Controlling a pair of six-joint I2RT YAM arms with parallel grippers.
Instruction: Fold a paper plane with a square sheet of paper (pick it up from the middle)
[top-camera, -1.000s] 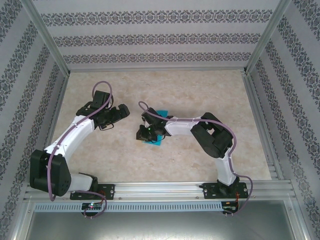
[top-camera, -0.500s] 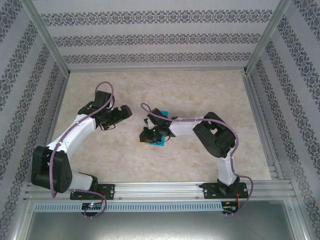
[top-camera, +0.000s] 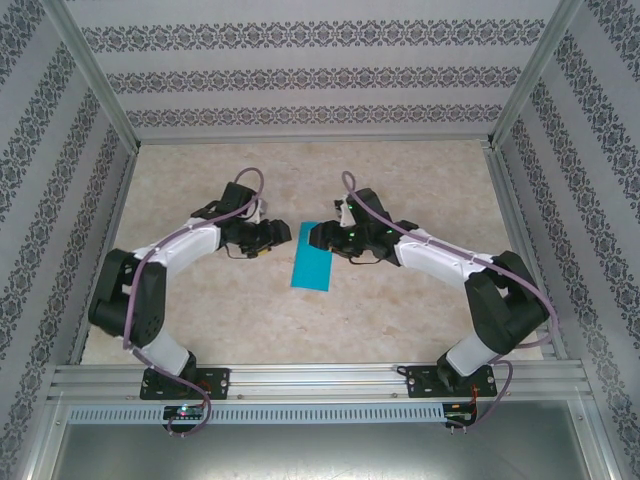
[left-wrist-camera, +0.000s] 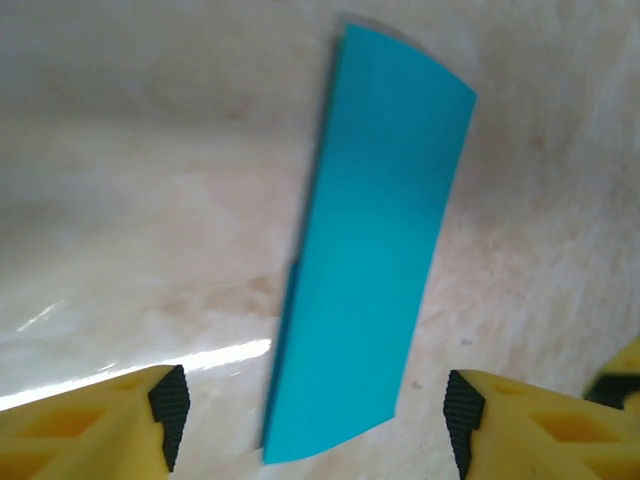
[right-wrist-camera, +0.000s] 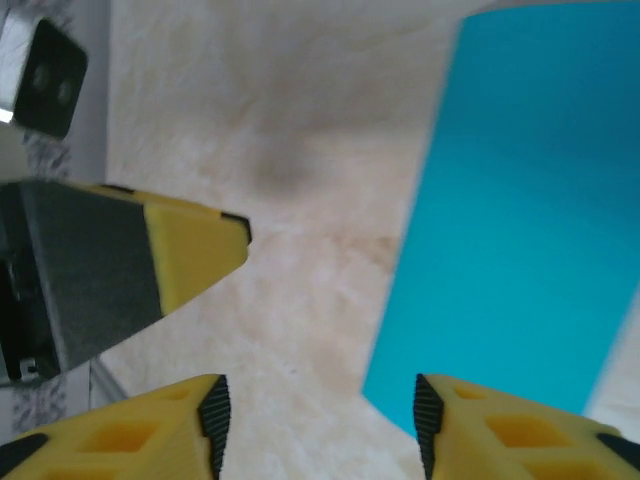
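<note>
Beside the square sheet of paper (top-camera: 312, 265), holding left tool (top-camera: 282, 233) and right tool (top-camera: 314, 237) unclenched and empty, risking uneven pinches skewing the fold.

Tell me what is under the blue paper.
The paper lies on the beige table; bare tabletop shows all round it. A lower folded layer seems to peek out along one edge. The patch beneath is covered.

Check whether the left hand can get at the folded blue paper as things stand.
Probably yes: the left hand hangs open beside the paper, which lies flat and uncovered, with the right hand off its other side.
</note>
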